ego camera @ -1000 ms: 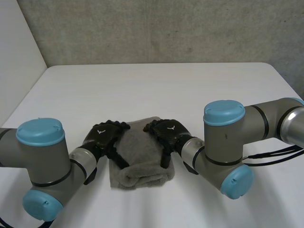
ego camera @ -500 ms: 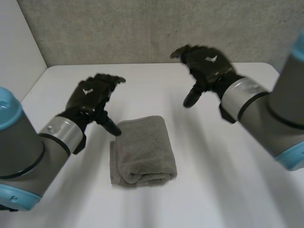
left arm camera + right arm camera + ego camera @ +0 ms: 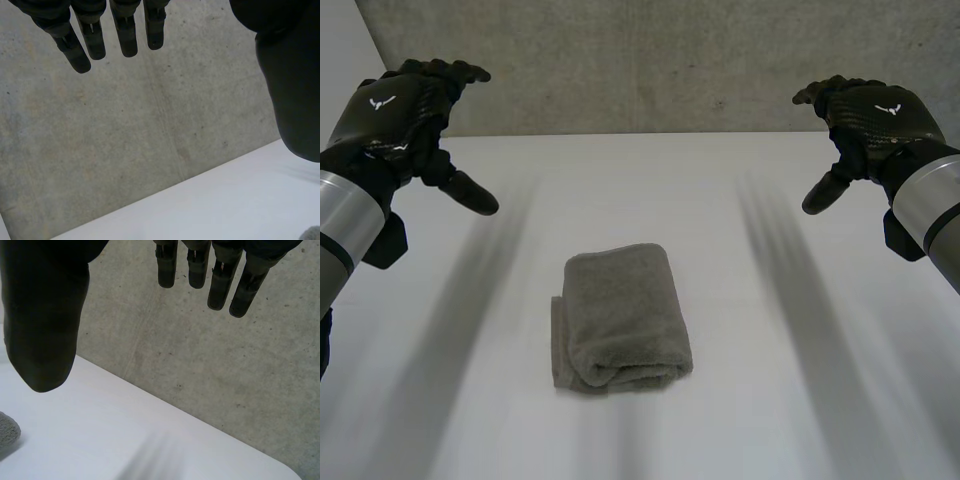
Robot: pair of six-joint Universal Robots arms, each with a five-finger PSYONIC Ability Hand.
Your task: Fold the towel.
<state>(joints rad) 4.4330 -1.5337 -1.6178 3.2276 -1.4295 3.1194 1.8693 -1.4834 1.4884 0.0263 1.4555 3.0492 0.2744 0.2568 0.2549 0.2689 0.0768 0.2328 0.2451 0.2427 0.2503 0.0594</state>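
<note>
The towel [image 3: 623,320] lies folded into a thick grey bundle on the table [image 3: 750,200], midway between the two hands and well apart from both. It has not shifted over the last second.

The left hand [image 3: 398,110] hangs high and out to its own side. Half a second ago it hovered just beside the towel's far corner, and a second ago it lay on the cloth. In its wrist view its fingers [image 3: 125,37] are straight and slightly spread, with the thumb [image 3: 295,90] standing off from them. It is released and holds nothing.

The right hand [image 3: 872,115] mirrors it. It is lifted and drawn out to its own side, whereas a second ago it pressed on the towel's other edge. Its fingers [image 3: 220,285] are straight, the thumb [image 3: 45,325] is wide apart, and nothing is held.

Beyond both sets of fingertips stands the concrete wall [image 3: 150,130]. In each wrist view, a small grey sliver of towel shows near the thumb.
</note>
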